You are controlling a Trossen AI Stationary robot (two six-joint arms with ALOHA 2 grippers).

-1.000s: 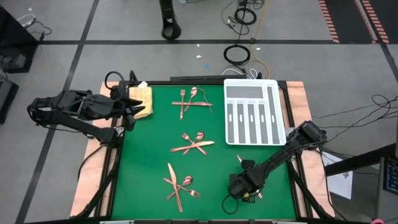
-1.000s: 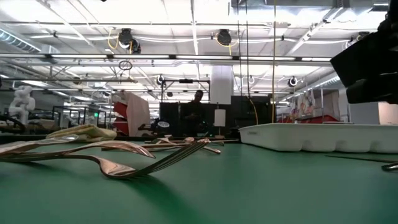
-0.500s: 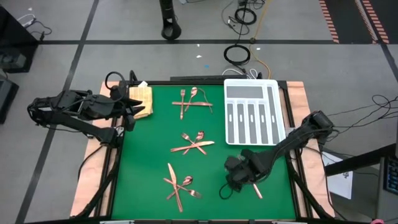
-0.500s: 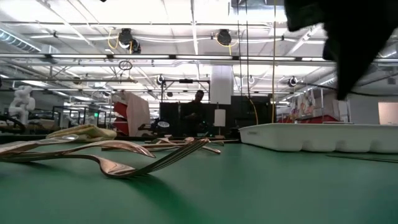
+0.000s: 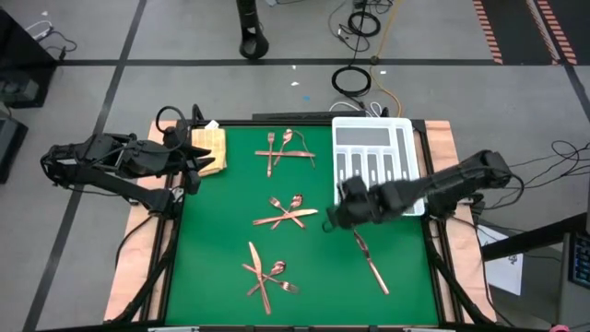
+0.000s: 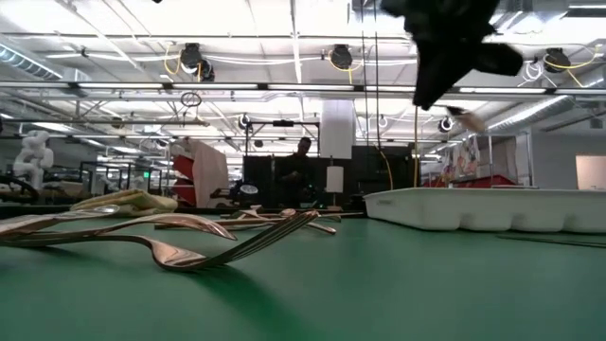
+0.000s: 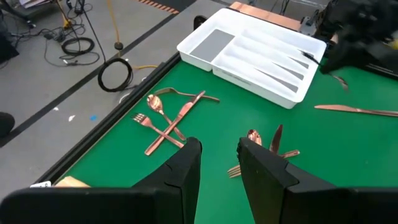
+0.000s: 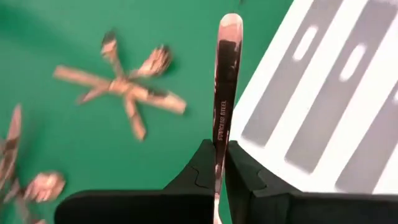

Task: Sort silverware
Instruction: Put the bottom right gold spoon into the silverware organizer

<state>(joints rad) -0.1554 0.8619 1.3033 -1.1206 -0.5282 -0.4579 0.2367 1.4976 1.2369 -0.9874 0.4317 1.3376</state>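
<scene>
The silverware piece (image 8: 226, 93) is being carried in the clenched right tool (image 8: 216, 163) toward the white tray (image 5: 407, 136), needing alignment over a matching slot.

Shiny copper-coloured silverware lies in three crossed clusters on the green mat: one cluster (image 5: 288, 150) at the far edge beside the white tray, a middle cluster (image 5: 287, 213), and a near cluster (image 5: 266, 275). A lone knife (image 5: 371, 267) lies flat at the near right, well apart from them. One slim piece (image 8: 226, 93) is held above the mat, pinched by its handle.
</scene>
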